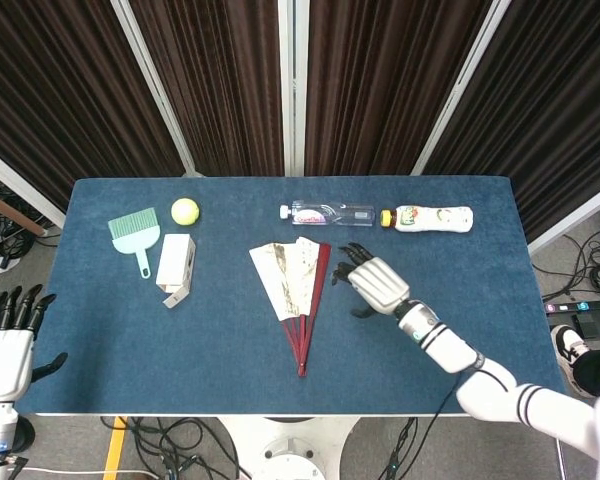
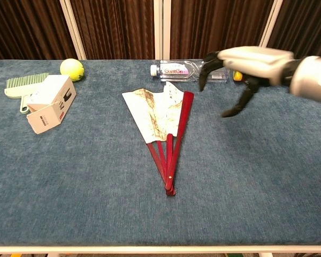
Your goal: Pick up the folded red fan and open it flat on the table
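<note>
Chest view shows the right hand [image 2: 246, 64] empty, fingers spread, above the table [image 2: 267, 176] just right of the fan [image 2: 163, 120], which lies partly spread mid-table; its forearm is cut off. Head view: left hand [image 1: 5, 350] off the table's near-left corner, fingers apart, empty, wrist cropped.
</note>
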Robot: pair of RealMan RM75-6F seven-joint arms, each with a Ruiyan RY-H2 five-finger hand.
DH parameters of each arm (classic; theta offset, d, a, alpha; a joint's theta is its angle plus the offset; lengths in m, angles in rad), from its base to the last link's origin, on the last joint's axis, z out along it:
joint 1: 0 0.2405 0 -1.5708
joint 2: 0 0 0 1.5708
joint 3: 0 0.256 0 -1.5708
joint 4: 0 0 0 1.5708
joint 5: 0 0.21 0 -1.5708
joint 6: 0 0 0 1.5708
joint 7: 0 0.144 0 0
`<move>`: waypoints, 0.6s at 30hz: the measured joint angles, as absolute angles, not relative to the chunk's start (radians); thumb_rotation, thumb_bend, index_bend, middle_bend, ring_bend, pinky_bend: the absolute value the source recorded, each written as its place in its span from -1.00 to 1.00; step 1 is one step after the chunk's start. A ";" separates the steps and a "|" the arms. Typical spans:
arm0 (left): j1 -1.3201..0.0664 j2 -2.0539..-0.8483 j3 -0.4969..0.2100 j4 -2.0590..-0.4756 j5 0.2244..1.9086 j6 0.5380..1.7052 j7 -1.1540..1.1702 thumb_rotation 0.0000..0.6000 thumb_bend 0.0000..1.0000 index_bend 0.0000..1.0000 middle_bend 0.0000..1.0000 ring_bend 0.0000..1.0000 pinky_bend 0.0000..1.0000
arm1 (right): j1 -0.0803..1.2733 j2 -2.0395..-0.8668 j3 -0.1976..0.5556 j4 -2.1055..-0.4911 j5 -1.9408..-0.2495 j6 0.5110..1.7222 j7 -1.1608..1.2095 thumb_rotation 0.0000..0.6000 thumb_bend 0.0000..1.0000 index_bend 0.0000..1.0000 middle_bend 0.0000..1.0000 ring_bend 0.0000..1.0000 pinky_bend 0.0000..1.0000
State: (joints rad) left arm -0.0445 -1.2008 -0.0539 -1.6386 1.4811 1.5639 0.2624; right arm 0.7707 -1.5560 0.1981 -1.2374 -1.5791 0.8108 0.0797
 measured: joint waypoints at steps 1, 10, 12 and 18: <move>-0.045 -1.201 -0.054 -1.638 1.480 1.563 0.262 1.00 -1.00 -0.64 -0.82 -1.00 -0.87 | 0.793 -1.601 0.205 -1.193 -1.560 0.792 0.059 1.00 -0.99 -0.17 -0.36 -0.88 -0.89; -0.051 -1.209 -0.060 -1.622 1.464 1.546 0.241 1.00 -1.00 -0.64 -0.82 -1.00 -0.87 | 0.881 -1.877 0.219 -0.895 -1.475 0.769 -0.013 1.00 -0.90 -0.17 -0.36 -0.88 -0.89; -0.051 -1.211 -0.060 -1.619 1.461 1.544 0.235 1.00 -1.00 -0.64 -0.82 -1.00 -0.87 | 0.886 -1.905 0.218 -0.856 -1.472 0.779 -0.007 1.00 -0.86 -0.17 -0.36 -0.88 -0.89; -0.053 -1.212 -0.062 -1.615 1.456 1.537 0.222 1.00 -1.00 -0.64 -0.82 -1.00 -0.87 | 0.898 -1.995 0.202 -0.713 -1.475 0.831 0.049 1.00 -0.73 -0.17 -0.36 -0.88 -0.93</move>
State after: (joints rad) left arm -0.0528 -1.2117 -0.0622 -1.6151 1.4556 1.5375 0.2217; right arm 0.8983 -1.9951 0.2017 -0.7134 -1.4751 0.8305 0.0490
